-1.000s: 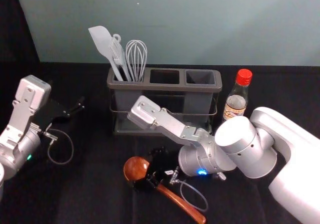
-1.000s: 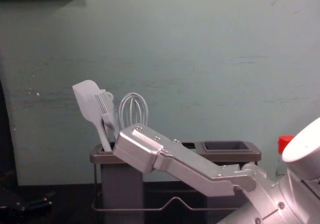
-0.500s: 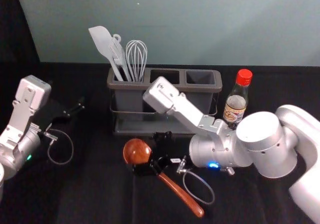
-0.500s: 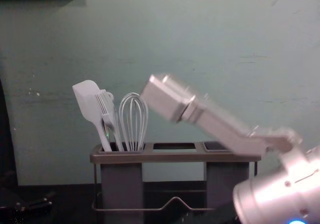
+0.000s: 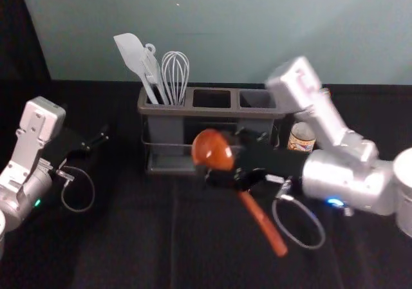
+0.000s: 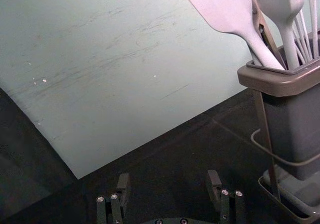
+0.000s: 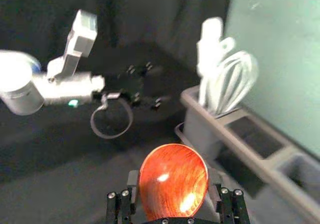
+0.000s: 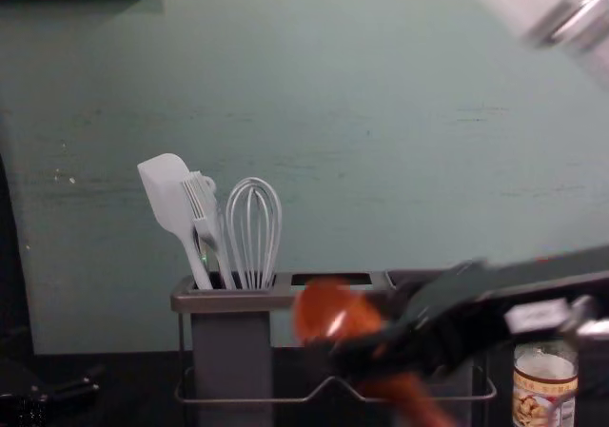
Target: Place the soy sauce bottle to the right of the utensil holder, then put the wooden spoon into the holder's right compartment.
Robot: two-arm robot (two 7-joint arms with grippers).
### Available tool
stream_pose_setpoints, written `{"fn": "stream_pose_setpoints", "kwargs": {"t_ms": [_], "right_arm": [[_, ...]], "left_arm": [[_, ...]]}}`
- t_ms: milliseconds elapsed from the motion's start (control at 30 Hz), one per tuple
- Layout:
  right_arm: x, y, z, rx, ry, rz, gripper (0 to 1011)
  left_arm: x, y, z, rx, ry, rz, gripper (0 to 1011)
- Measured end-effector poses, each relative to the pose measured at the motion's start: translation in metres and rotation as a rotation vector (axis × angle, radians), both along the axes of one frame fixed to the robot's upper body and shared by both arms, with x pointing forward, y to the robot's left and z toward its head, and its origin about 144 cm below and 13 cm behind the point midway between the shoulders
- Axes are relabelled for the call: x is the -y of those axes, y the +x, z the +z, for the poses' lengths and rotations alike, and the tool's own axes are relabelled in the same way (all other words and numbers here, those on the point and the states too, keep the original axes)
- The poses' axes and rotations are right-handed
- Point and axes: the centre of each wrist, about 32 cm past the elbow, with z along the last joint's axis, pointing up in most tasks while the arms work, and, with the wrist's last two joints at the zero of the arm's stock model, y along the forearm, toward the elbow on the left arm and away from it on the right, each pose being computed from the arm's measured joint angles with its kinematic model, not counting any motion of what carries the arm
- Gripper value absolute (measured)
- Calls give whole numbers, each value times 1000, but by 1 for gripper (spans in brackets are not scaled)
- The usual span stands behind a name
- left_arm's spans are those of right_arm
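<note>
Spoon (image 5: 212, 150), one, in right claw (image 5: 231, 159); one bottle (image 5: 301, 138) beside one holder (image 5: 206, 112)

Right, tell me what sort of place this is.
Probably a robot test bench posed as a kitchen counter: a utensil holder and soy sauce bottle stand on black cloth before a plain wall.

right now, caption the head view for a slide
The right gripper holds a reddish-brown wooden spoon in front of a grey rectangular three-compartment utensil holder.

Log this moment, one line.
Right tool: holding wooden spoon, in front of holder | Soy sauce bottle: right of holder | Left tool: open, parked left of holder
</note>
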Motion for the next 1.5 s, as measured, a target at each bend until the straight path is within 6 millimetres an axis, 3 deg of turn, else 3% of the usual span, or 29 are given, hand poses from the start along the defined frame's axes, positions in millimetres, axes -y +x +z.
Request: {"fn": "stream_pose_setpoints", "kwargs": {"t_ms": [333, 700, 1100, 1500], "right_arm": [[53, -24, 17, 90, 91, -130, 841], [83, -32, 25, 126, 114, -229, 840], [78, -16, 24, 269, 217, -273, 840], [51, 33, 23, 429, 297, -272, 841]], "left_arm": [[0, 0, 0, 0, 0, 0, 1005], [0, 0, 0, 0, 0, 0, 1005], [0, 0, 0, 0, 0, 0, 1005], [0, 0, 0, 0, 0, 0, 1005]]}}
